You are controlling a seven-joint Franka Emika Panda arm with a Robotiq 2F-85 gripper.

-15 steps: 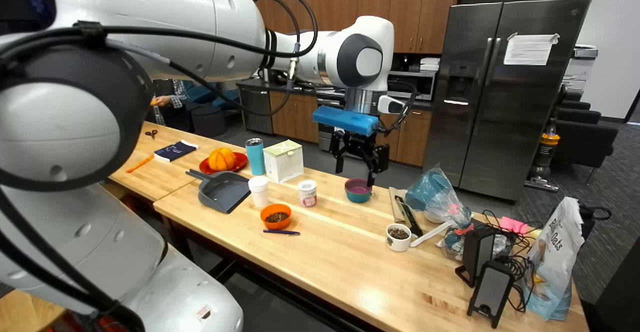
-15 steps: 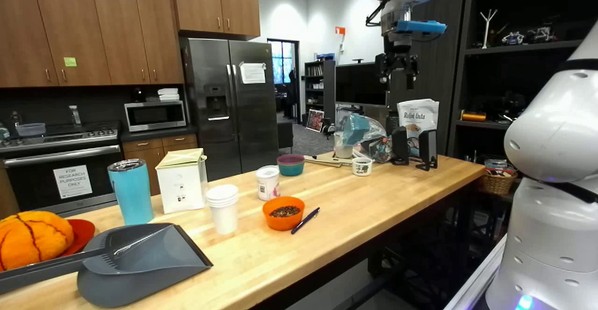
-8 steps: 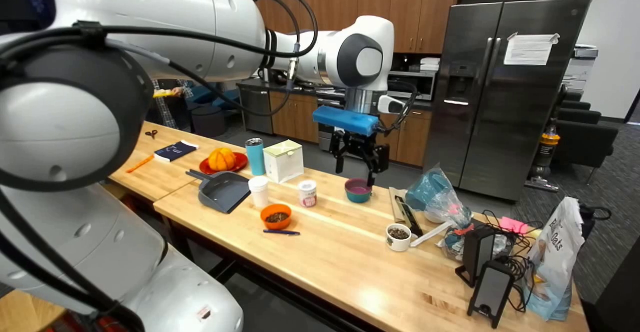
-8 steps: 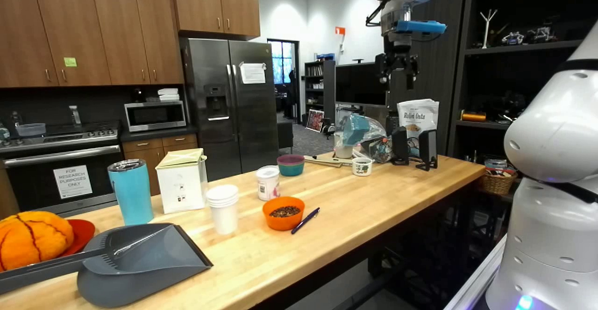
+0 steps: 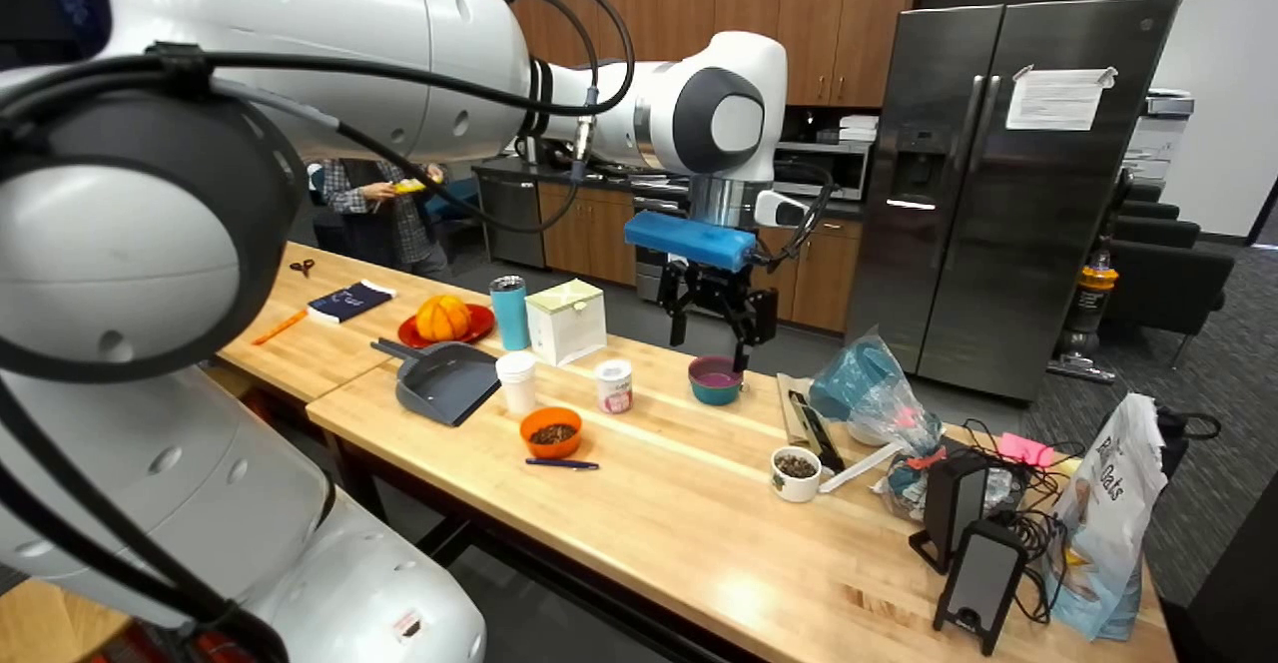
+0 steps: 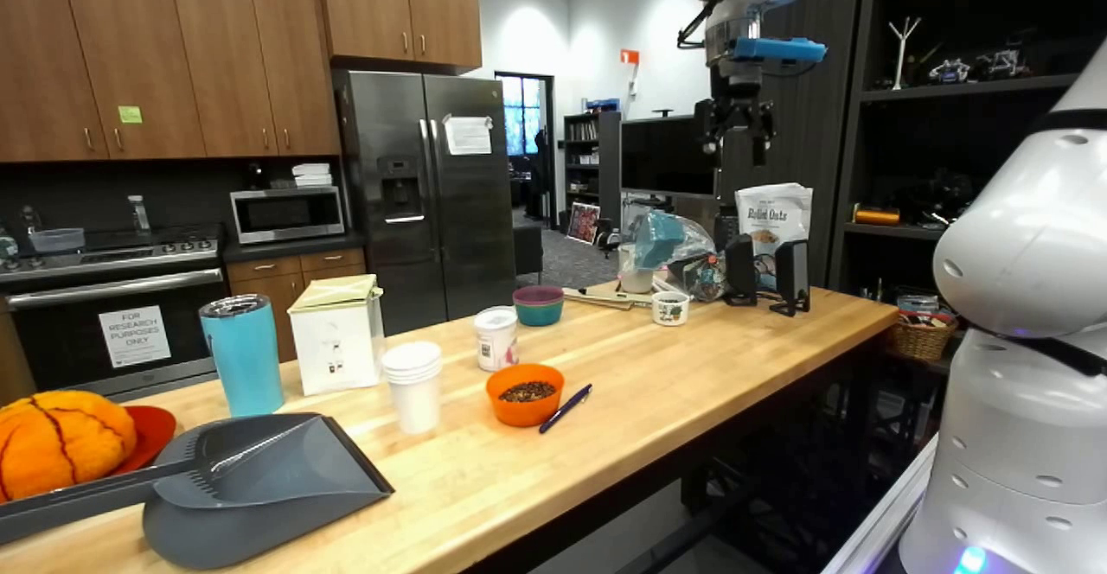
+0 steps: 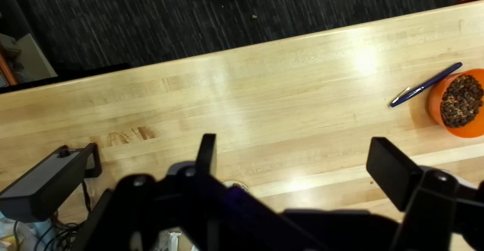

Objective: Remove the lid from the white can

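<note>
The white can is a small round container with a pinkish label. It stands upright on the wooden table, and its white lid is on top. The can and lid also show in an exterior view. In the wrist view I cannot make out the can. My gripper hangs high above the table, apart from the can and pointing down. It is also seen in an exterior view. In the wrist view the fingers are wide apart with nothing between them.
Near the can stand white paper cups, an orange bowl of dark bits, a purple-teal bowl and a tall white box. A white cup of dark bits, speakers and bags stand toward one end.
The arm, gripper and table objects have not visibly moved. In an exterior view, a person in the background has walked to the right.
</note>
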